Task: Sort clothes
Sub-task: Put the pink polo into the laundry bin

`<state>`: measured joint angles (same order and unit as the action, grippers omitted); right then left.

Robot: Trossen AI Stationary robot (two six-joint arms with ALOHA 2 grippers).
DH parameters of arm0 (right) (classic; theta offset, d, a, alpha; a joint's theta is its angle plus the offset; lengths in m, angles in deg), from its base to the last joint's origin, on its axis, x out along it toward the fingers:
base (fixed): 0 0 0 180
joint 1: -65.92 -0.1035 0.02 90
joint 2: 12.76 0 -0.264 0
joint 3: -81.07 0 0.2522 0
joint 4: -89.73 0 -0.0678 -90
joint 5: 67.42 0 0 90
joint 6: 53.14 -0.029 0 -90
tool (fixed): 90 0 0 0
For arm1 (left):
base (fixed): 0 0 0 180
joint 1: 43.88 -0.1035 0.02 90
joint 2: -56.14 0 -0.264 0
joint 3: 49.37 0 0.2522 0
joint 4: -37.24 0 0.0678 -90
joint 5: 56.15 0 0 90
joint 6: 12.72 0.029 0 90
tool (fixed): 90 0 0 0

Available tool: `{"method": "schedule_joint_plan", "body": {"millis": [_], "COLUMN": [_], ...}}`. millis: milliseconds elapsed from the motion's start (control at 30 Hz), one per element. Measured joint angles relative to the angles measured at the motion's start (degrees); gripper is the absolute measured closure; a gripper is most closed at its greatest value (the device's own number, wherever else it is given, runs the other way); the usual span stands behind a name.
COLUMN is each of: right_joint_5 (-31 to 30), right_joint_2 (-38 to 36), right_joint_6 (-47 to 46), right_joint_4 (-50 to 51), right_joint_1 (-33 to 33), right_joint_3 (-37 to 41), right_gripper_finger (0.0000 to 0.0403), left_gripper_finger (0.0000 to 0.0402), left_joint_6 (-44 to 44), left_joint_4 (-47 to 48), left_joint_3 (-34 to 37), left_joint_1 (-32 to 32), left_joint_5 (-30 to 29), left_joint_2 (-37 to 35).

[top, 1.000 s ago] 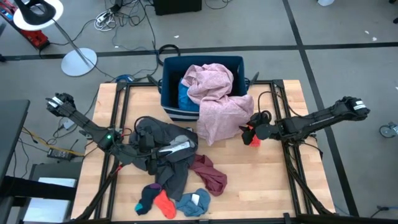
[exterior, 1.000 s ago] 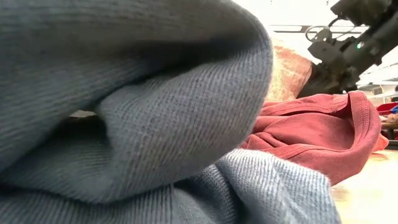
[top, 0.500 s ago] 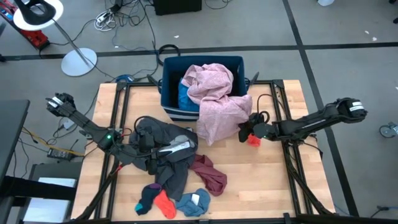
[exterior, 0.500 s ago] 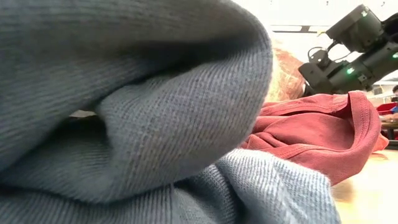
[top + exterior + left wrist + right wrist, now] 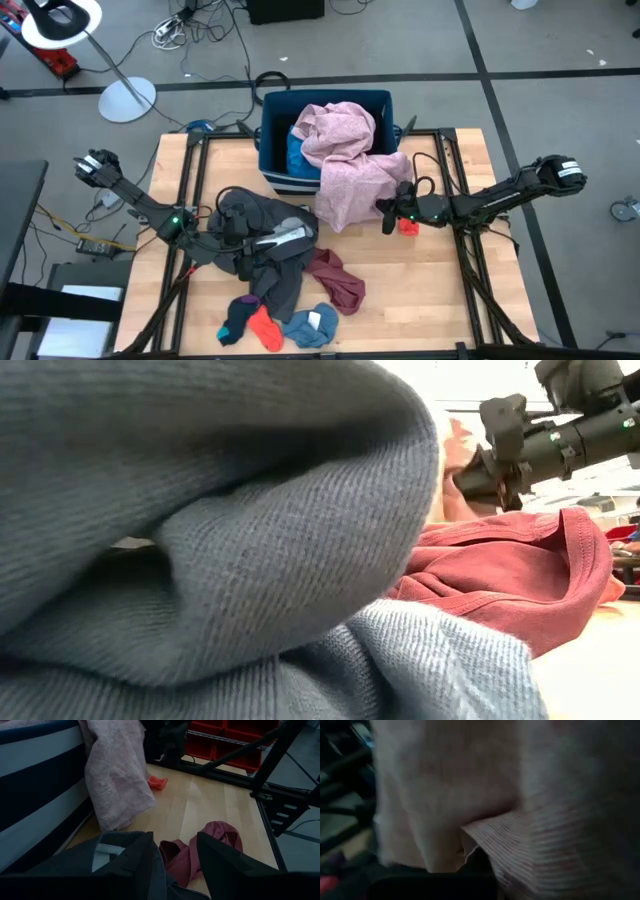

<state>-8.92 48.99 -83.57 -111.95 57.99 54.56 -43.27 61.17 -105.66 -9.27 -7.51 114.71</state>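
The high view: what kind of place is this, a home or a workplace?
Probably a robotics lab or workshop, not a home. A wooden table stands on a grey floor strewn with loose cables, a lamp stand is beside it, and red storage bins fill a shelf behind.

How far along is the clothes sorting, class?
Done: a bright blue garment lies in the bin, the pale pink garment draped over its rim. In hand: the right hand is at the pink garment's hanging edge. Left: the dark grey pile, maroon piece and socks.
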Motion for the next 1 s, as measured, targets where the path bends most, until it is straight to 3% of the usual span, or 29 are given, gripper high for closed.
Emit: {"method": "schedule_joint_plan", "body": {"millis": [133, 267, 400, 633, 800, 1000], "right_joint_5": [0.09, 0.08, 0.1, 0.21, 1.1, 8.65], "right_joint_2": [0.0, 0.0, 0.0, 0.04, 0.02, 4.04], "right_joint_6": [2.35, 5.89, 10.6, 16.78, 22.54, 25.05], "right_joint_4": [-5.26, -3.72, 4.8, 28.09, 35.56, 39.96], "right_joint_1": [-0.7, -0.71, -0.71, 0.56, 5.17, 14.3], "right_joint_3": [-0.6, -5.1, -13.23, -32.56, -45.4, -58.8], "right_gripper_finger": [0.0401, 0.0402, 0.0402, 0.0402, 0.0403, 0.0403], "left_gripper_finger": [0.0245, 0.0245, 0.0245, 0.0245, 0.0245, 0.0245], "left_joint_6": [0.0, 0.0, 0.01, 0.02, 0.08, 0.17], "left_joint_4": [0.01, 0.02, 0.02, -0.06, -0.08, -2.04], "left_joint_3": [0.0, 0.0, 0.0, 0.0, 0.02, 0.04], "left_joint_1": [0.0, 0.0, 0.0, 0.0, -0.02, -0.02], "left_joint_5": [0.0, 0.0, 0.0, -0.04, -0.07, -0.04], "left_joint_2": [0.0, 0.0, 0.0, 0.32, 2.23, 4.39]}}
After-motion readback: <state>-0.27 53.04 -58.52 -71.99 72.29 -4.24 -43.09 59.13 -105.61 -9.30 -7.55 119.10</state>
